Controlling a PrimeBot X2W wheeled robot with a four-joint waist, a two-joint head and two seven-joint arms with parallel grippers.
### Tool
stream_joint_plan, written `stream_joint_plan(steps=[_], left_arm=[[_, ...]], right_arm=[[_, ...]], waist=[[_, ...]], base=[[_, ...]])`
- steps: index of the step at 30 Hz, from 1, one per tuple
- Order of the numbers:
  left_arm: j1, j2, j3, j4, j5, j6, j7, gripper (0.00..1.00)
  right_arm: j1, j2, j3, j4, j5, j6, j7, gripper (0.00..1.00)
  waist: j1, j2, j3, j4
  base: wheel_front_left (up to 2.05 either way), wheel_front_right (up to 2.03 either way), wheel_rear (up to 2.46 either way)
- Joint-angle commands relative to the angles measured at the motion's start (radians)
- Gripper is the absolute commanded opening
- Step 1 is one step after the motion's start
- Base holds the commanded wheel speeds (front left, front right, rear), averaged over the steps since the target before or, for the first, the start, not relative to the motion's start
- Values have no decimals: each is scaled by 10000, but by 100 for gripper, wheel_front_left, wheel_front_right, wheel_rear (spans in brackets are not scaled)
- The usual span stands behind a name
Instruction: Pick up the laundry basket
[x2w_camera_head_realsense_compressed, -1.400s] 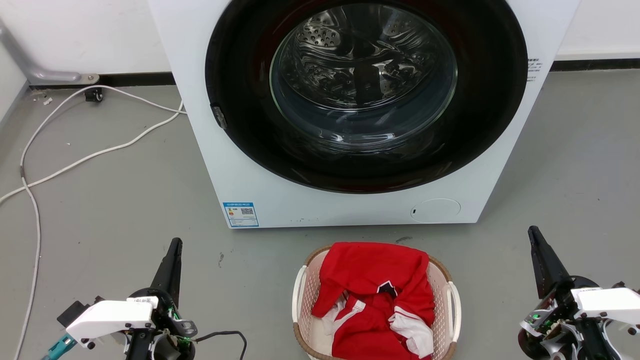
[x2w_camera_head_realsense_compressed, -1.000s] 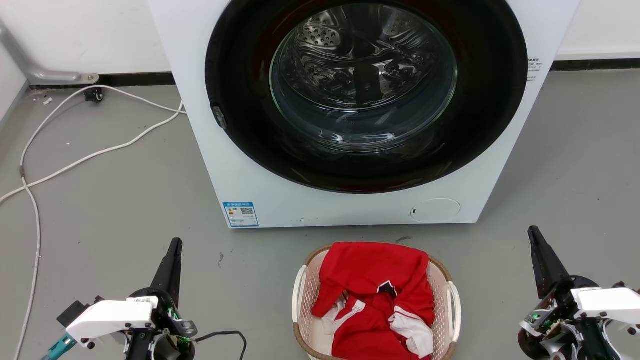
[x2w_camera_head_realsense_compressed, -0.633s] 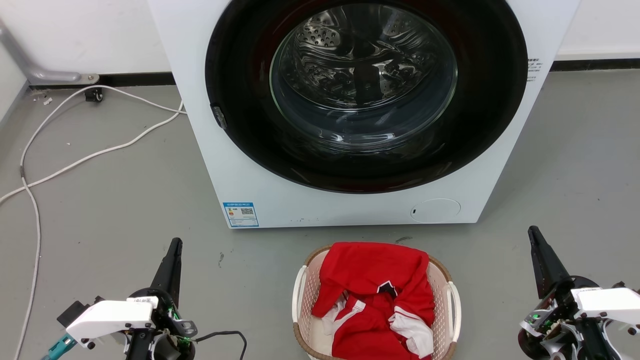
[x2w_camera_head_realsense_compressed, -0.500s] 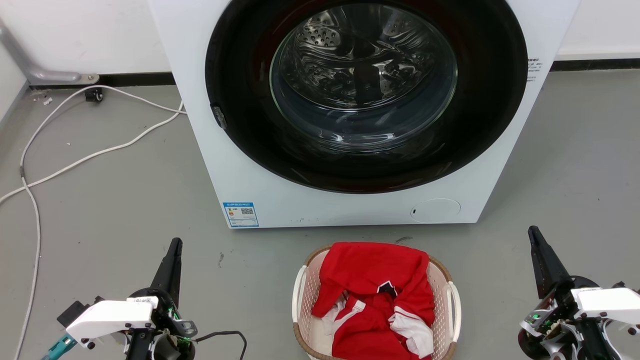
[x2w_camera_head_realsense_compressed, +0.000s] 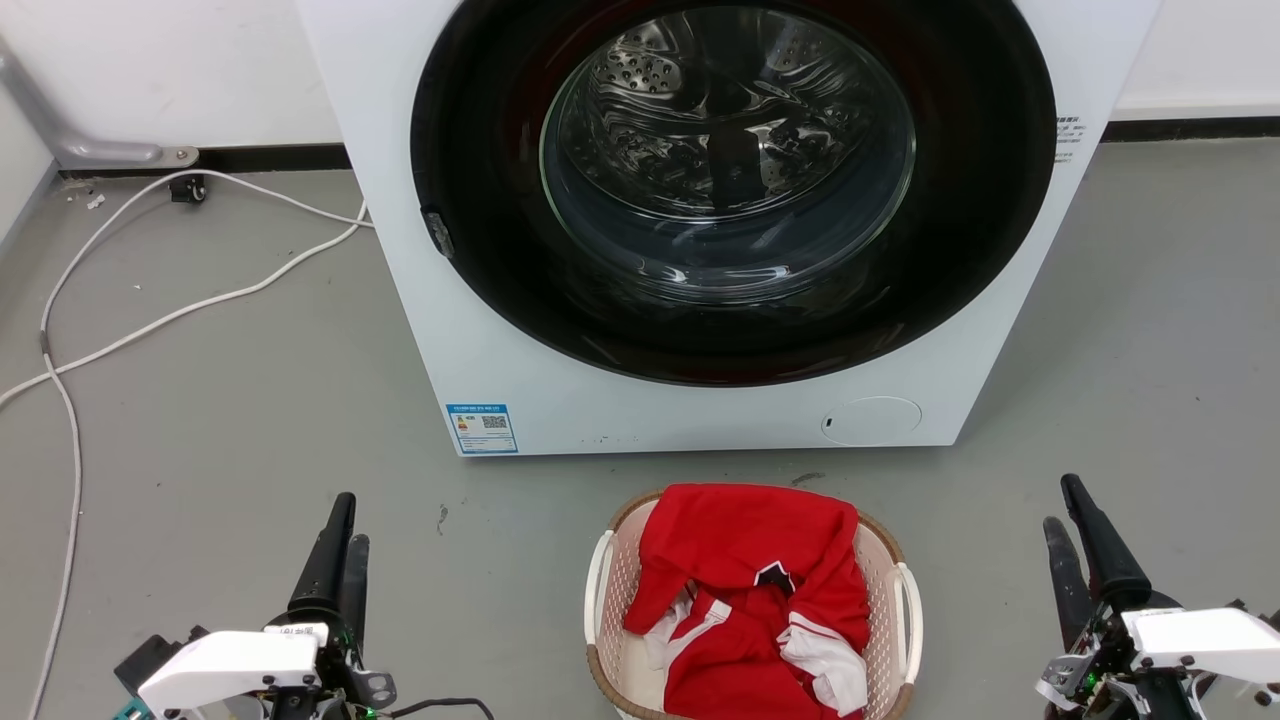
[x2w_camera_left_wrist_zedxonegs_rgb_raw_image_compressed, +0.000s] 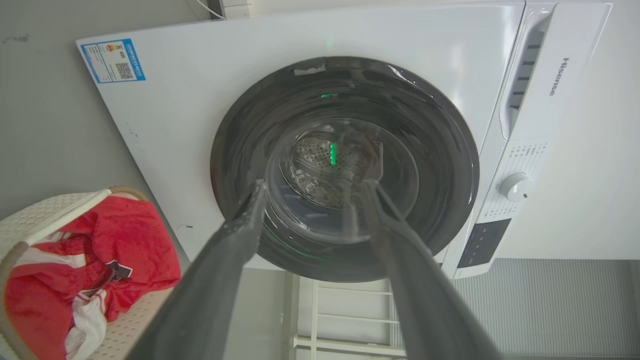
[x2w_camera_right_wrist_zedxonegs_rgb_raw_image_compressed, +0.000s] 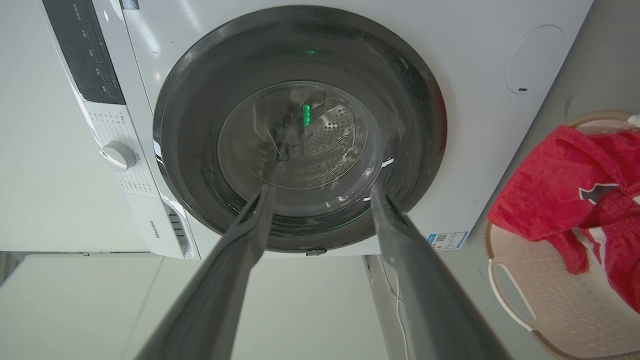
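The laundry basket (x2w_camera_head_realsense_compressed: 610, 585), pale pink with a brown rim and white side handles, stands on the grey floor in front of the washing machine. A red and white garment (x2w_camera_head_realsense_compressed: 745, 560) fills it. My left gripper (x2w_camera_head_realsense_compressed: 350, 520) is open, off to the basket's left and well apart from it. On the basket's other side my right gripper (x2w_camera_head_realsense_compressed: 1060, 503) is open too, also apart from it. The left wrist view has the open left gripper (x2w_camera_left_wrist_zedxonegs_rgb_raw_image_compressed: 315, 185) pointing at the machine door, with the basket (x2w_camera_left_wrist_zedxonegs_rgb_raw_image_compressed: 45, 212) at lower left. In the right wrist view the right gripper (x2w_camera_right_wrist_zedxonegs_rgb_raw_image_compressed: 322, 189) is likewise open, with the basket (x2w_camera_right_wrist_zedxonegs_rgb_raw_image_compressed: 550, 295) at lower right.
A white washing machine (x2w_camera_head_realsense_compressed: 500, 340) with a shut round glass door (x2w_camera_head_realsense_compressed: 730, 160) stands close behind the basket. White cables (x2w_camera_head_realsense_compressed: 150, 320) trail over the floor at the far left. Open grey floor lies on either side of the basket.
Both grippers have dropped lower in the head view and opened, so two fingers of each now show apart where one dark finger showed before. The basket has not moved.
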Motion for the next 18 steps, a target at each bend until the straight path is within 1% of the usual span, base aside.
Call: stream_joint_plan(steps=[1,4,9,18], left_arm=[[-154,33,61,-286,392,-2,-138,100],[-162,34,113,-434,858,-2,-282,100],[-158,38,101,-755,1975,30,-513,100],[-4,43,-147,-1317,4022,376,-893,100]], right_arm=[[-188,-22,21,-333,-538,2,-128,100],[-164,-22,105,-591,-1290,2,-272,100],[-121,-24,218,-986,-2548,2,-501,100],[-20,-26,433,-1499,-4780,2,-883,100]], waist=[[0,0,3,4],[0,0,12,12],[0,0,28,29],[0,0,47,57]], base=[[0,0,0],[0,0,0],[0,0,0],[0,0,0]])
